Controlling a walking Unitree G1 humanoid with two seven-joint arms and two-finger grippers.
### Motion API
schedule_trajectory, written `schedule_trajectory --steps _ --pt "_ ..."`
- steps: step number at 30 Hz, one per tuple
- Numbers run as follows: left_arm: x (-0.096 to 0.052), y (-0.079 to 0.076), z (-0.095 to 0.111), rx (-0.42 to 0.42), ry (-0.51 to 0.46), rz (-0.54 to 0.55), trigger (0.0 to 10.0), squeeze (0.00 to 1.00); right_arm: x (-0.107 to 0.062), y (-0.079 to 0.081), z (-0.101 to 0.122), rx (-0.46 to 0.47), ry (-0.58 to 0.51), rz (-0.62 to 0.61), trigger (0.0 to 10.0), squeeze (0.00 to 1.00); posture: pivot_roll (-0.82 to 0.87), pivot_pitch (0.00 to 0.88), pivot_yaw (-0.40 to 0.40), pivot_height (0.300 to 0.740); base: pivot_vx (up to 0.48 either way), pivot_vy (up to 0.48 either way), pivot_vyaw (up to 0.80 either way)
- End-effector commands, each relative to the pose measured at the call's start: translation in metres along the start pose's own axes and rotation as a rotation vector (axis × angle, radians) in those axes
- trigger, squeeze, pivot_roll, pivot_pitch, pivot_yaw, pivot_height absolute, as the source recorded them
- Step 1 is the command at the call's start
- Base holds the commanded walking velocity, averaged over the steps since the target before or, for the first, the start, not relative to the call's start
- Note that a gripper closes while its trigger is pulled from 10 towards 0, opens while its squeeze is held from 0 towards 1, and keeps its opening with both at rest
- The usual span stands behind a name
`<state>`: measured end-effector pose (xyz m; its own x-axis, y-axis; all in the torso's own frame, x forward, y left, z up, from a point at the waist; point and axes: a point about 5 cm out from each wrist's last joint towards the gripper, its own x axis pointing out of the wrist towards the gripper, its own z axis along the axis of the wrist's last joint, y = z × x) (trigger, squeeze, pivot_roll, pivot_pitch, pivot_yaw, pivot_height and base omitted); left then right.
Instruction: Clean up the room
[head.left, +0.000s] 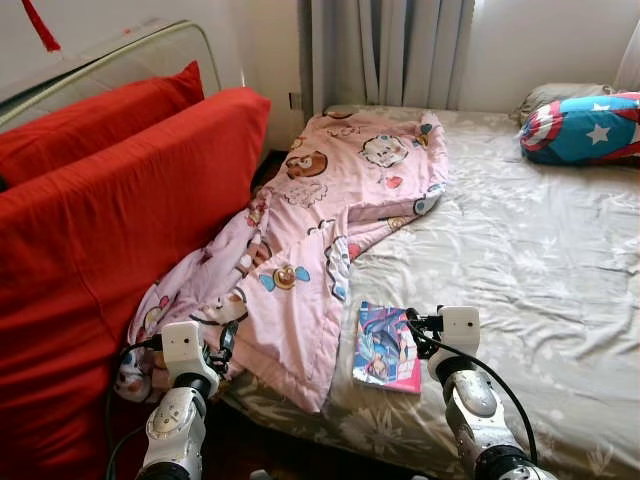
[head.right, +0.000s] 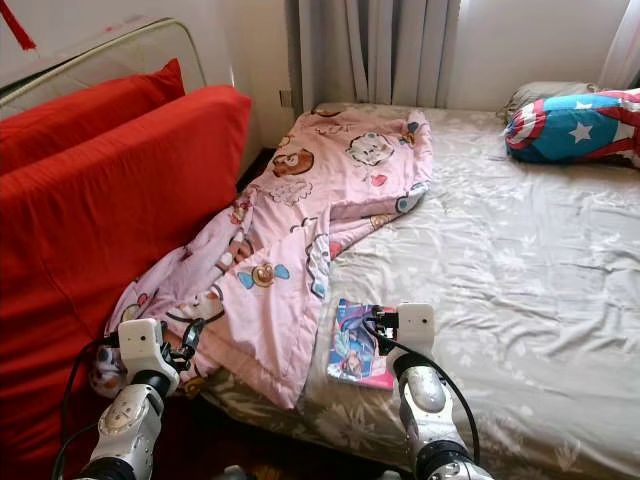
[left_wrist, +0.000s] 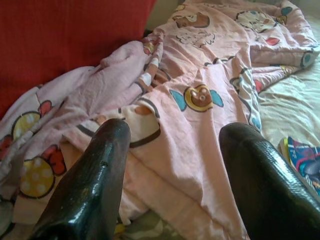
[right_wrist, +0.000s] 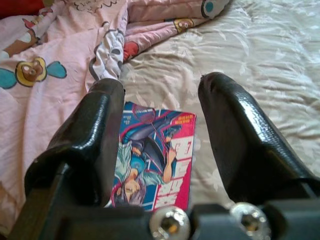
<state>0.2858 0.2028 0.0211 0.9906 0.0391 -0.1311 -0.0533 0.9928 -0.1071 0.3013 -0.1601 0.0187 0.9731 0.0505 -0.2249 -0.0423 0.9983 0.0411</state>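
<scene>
A crumpled pink cartoon-print blanket (head.left: 320, 220) lies along the bed's left side and hangs over its near edge. A colourful comic book (head.left: 387, 347) lies flat on the grey flowered sheet (head.left: 530, 260) beside the blanket's hem. My left gripper (left_wrist: 172, 150) is open, well above the blanket's near folds, with nothing between its fingers. My right gripper (right_wrist: 160, 130) is open well above the comic book (right_wrist: 157, 165), its fingers apart.
Large red cushions (head.left: 110, 230) lean against a headboard on the left. A Captain America shield pillow (head.left: 585, 128) and a grey pillow (head.left: 555, 97) lie at the bed's far right. Grey curtains (head.left: 390, 50) hang behind. The dark floor (head.left: 260, 445) shows under the bed's near corner.
</scene>
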Motion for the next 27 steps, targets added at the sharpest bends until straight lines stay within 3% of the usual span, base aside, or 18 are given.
schedule_trajectory --steps 1,27 --pt "0.0024 -0.0001 0.0027 0.023 0.004 -0.012 10.0 0.0 0.0001 0.0021 -0.0014 0.011 0.009 0.004 10.0 0.0 -0.04 0.033 0.07 0.655 0.0 0.0 0.0" --pt "0.0024 -0.0047 0.0 0.02 0.024 -0.027 10.0 0.0 0.0001 0.0069 -0.0082 0.012 0.072 0.039 10.0 0.0 -0.04 0.039 0.073 0.636 0.0 0.0 0.0"
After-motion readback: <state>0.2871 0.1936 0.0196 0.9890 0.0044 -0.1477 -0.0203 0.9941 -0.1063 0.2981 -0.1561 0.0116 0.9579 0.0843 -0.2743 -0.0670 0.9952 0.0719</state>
